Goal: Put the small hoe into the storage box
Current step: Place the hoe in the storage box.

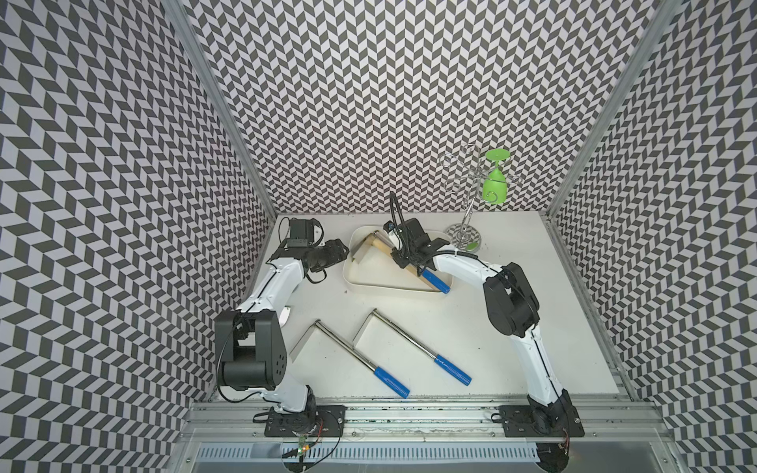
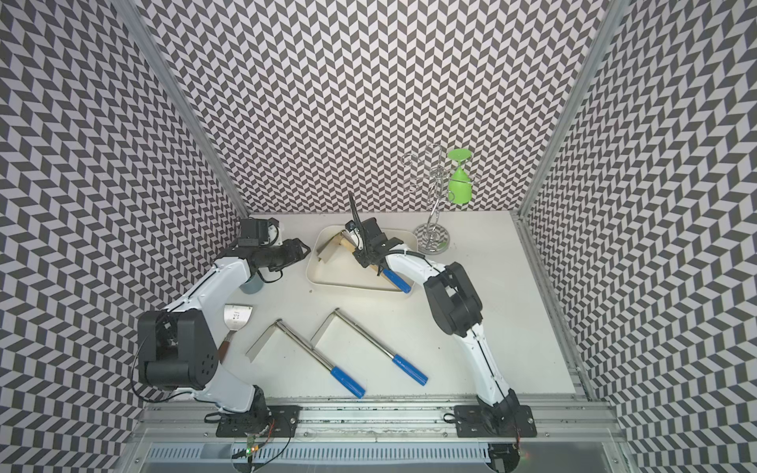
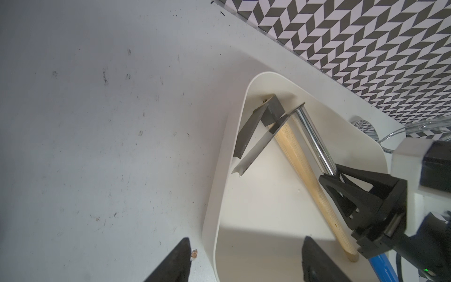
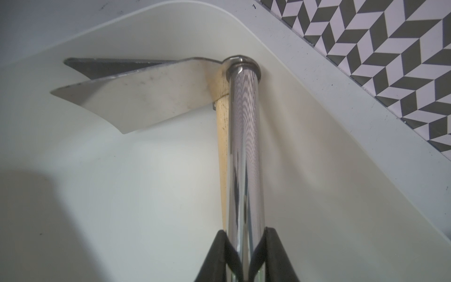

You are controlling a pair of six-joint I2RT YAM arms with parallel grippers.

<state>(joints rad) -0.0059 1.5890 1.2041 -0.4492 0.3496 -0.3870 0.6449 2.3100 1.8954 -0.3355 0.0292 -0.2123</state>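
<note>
The storage box (image 1: 370, 287) (image 2: 310, 272), a shallow cream-white tub, stands at the back of the table. My right gripper (image 4: 245, 232) (image 1: 403, 259) is shut on the chrome shaft of a small hoe (image 4: 245, 158) (image 3: 314, 136) with a blue grip (image 1: 436, 281). That hoe lies slanted inside the box, over a wooden-handled hoe (image 3: 302, 166) (image 4: 221, 136). The heads of both lie near the box's far left corner. My left gripper (image 3: 246, 244) (image 1: 346, 250) hovers open at the box's left wall (image 3: 210, 219), one finger over the table and one over the box floor.
Two more blue-handled hoes (image 1: 350, 356) (image 1: 413, 348) lie on the table's front half. A wire rack (image 1: 467, 213) with a hanging green glass (image 1: 493, 184) stands at the back right. A grey-blue cup (image 2: 250, 284) and a metal scraper (image 2: 237, 317) sit beside the left arm.
</note>
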